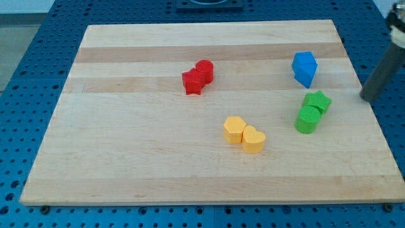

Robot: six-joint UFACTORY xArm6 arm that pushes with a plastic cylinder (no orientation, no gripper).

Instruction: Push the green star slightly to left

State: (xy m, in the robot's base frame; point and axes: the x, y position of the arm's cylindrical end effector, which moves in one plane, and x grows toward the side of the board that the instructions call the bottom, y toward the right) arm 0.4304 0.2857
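The green star lies at the view's right on the wooden board, touching a green cylinder just below and left of it. My tip is to the right of the green star, near the board's right edge, with a clear gap between them. The dark rod rises up and to the right out of the view.
A blue block stands above the green star. A red star and a red cylinder touch near the middle top. A yellow hexagon and a yellow heart touch below the middle.
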